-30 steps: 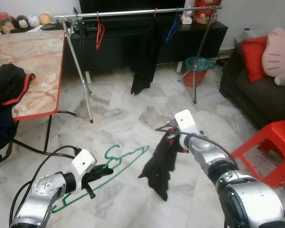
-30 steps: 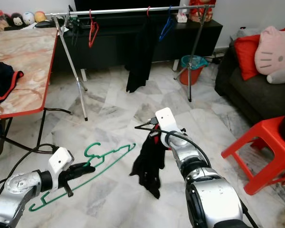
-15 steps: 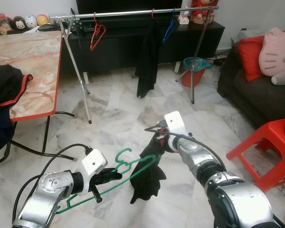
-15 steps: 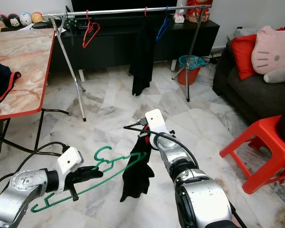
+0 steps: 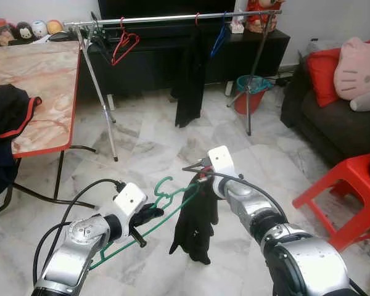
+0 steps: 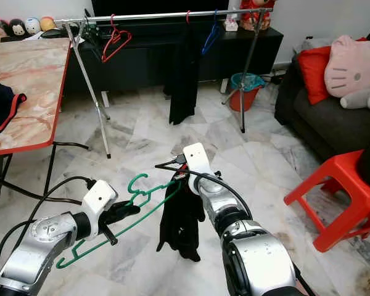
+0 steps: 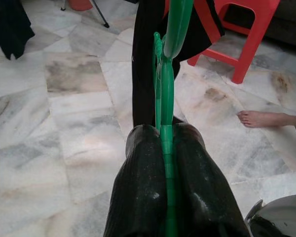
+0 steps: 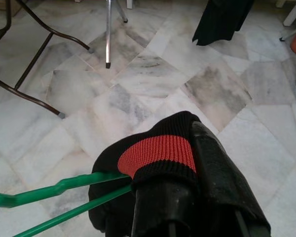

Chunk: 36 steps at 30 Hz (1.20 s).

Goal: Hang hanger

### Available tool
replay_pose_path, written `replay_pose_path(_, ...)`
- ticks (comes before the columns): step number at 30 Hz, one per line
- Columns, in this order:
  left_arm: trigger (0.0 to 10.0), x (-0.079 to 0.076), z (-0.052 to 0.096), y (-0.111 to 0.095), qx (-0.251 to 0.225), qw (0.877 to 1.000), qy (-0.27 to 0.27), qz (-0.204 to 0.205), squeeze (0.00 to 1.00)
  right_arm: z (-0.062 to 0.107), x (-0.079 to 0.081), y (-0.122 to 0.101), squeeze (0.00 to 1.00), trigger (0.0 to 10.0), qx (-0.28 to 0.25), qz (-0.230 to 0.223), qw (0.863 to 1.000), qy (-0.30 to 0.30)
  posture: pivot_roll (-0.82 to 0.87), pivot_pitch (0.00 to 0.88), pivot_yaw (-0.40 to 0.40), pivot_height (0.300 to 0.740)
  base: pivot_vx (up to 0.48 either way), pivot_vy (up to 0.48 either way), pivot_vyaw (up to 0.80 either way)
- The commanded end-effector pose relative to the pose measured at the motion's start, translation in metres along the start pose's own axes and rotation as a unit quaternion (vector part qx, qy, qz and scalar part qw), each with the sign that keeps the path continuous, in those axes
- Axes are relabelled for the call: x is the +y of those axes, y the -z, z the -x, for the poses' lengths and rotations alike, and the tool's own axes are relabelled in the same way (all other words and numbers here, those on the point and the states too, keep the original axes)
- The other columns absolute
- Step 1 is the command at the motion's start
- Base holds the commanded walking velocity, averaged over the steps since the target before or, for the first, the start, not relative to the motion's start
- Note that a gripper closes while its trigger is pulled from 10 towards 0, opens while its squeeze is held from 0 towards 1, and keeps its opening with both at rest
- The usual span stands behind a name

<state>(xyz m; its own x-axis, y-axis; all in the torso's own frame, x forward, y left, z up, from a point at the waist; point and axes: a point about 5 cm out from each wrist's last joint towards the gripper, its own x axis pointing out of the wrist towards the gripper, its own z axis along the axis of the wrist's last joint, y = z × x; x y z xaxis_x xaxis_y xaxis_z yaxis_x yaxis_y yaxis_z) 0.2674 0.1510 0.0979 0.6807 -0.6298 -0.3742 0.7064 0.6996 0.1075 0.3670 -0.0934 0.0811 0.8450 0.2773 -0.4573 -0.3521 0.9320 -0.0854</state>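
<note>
The green hanger (image 5: 154, 213) is held in the air above the marble floor (image 5: 148, 148), its upper bar pinched between the closed jaws of the left gripper (image 7: 163, 148). Its long axis runs slantwise, rising from low at the robot's left to the far end, which reaches the black garment (image 5: 194, 225). The right gripper (image 8: 187, 197) has its jaws clamped on that garment's red-banded collar, so the cloth hangs limp beneath. Beyond them stands the clothes rail (image 5: 172, 17), carrying a red hanger (image 5: 124, 43) and a dark garment. A table (image 5: 31, 80) stands to the left, a red stool (image 5: 345, 191) to the right.
</note>
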Motion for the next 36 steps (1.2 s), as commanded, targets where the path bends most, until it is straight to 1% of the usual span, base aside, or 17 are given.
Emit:
replay_pose_path(1,10.0,0.002,0.0,-0.007,-0.009,1.0,-0.004,-0.003,0.0,-0.001,0.0,-0.014,0.0,10.0,-0.019,-0.002,1.0,-0.002,0.09,0.004,-0.097,0.74,0.0,0.0,0.0)
replay_pose_path(5,10.0,0.002,-0.002,-0.009,-0.012,1.0,-0.009,-0.009,0.0,-0.001,0.001,-0.015,0.0,10.0,-0.019,-0.007,1.0,-0.005,0.09,0.005,-0.098,0.74,0.0,0.0,0.0)
replay_pose_path(8,10.0,0.008,-0.011,-0.019,-0.039,0.998,-0.054,-0.011,0.0,-0.002,0.006,-0.016,0.0,10.0,-0.019,-0.003,1.0,-0.018,0.09,0.006,-0.1,0.74,0.0,0.0,0.0)
replay_pose_path(12,10.0,0.008,-0.014,-0.023,-0.051,0.997,-0.064,-0.013,0.0,-0.002,0.007,-0.015,0.0,10.0,-0.016,-0.004,1.0,-0.02,0.09,0.005,-0.102,0.74,0.0,0.0,0.0)
replay_pose_path(14,10.0,0.011,-0.015,-0.025,-0.053,0.995,-0.079,-0.009,0.0,-0.002,0.007,-0.014,0.0,10.0,-0.014,-0.003,1.0,-0.018,0.09,0.005,-0.103,0.74,0.0,0.0,0.0)
replay_pose_path(16,10.0,0.015,-0.014,-0.024,-0.042,0.995,-0.09,-0.011,0.0,-0.001,0.006,-0.013,0.0,10.0,-0.013,-0.003,1.0,-0.016,0.09,0.007,-0.105,0.74,0.0,0.0,0.0)
replay_pose_path(17,10.0,0.017,-0.013,-0.021,-0.027,0.995,-0.095,-0.022,0.0,-0.001,0.005,-0.012,0.0,10.0,-0.012,-0.003,1.0,-0.013,0.09,0.007,-0.105,0.74,0.0,0.0,0.0)
replay_pose_path(21,10.0,0.019,-0.013,-0.019,-0.019,0.994,-0.108,-0.022,0.0,-0.001,0.005,-0.012,0.0,10.0,-0.011,-0.005,1.0,-0.011,0.09,0.008,-0.107,0.74,0.0,0.0,0.0)
replay_pose_path(22,10.0,0.02,-0.013,-0.018,-0.017,0.993,-0.115,-0.021,0.0,-0.001,0.004,-0.012,0.0,10.0,-0.011,-0.005,1.0,-0.01,0.09,0.008,-0.107,0.74,0.0,0.0,0.0)
replay_pose_path(23,10.0,0.023,-0.014,-0.017,-0.004,0.991,-0.134,-0.024,0.0,-0.001,0.004,-0.012,0.0,10.0,-0.01,-0.008,1.0,-0.005,0.09,0.009,-0.108,0.74,0.0,0.0,0.0)
replay_pose_path(24,10.0,0.023,-0.014,-0.017,-0.004,0.991,-0.134,-0.024,0.0,-0.001,0.004,-0.012,0.0,10.0,-0.01,-0.008,1.0,-0.005,0.09,0.009,-0.108,0.74,0.0,0.0,0.0)
replay_pose_path(26,10.0,0.029,-0.014,-0.015,0.013,0.987,-0.159,-0.024,0.0,-0.001,0.002,-0.012,0.0,10.0,-0.008,-0.012,1.0,0.002,0.09,0.01,-0.108,0.74,0.0,0.0,0.0)
replay_pose_path(29,10.0,0.029,-0.014,-0.014,0.019,0.987,-0.155,-0.032,0.0,-0.001,0.002,-0.012,0.0,10.0,-0.008,-0.012,1.0,0.004,0.09,0.01,-0.108,0.74,0.0,0.0,0.0)
replay_pose_path(32,10.0,0.024,-0.014,-0.013,0.031,0.99,-0.125,-0.049,0.0,-0.001,0.0,-0.011,0.0,10.0,-0.007,-0.013,1.0,0.009,0.09,0.01,-0.108,0.74,0.0,0.0,0.0)
replay_pose_path(33,10.0,0.021,-0.014,-0.014,0.024,0.993,-0.107,-0.051,0.0,-0.001,0.0,-0.011,0.0,10.0,-0.007,-0.014,1.0,0.009,0.09,0.011,-0.106,0.74,0.0,0.0,0.0)
replay_pose_path(34,10.0,0.015,-0.014,-0.016,0.008,0.996,-0.082,-0.044,0.0,-0.001,0.0,-0.011,0.0,10.0,-0.007,-0.014,1.0,0.008,0.09,0.011,-0.106,0.74,0.0,0.0,0.0)
replay_pose_path(36,10.0,0.009,-0.014,-0.02,-0.014,0.998,-0.053,-0.035,0.0,-0.001,0.0,-0.012,0.0,10.0,-0.007,-0.013,1.0,0.006,0.09,0.012,-0.106,0.74,0.0,0.0,0.0)
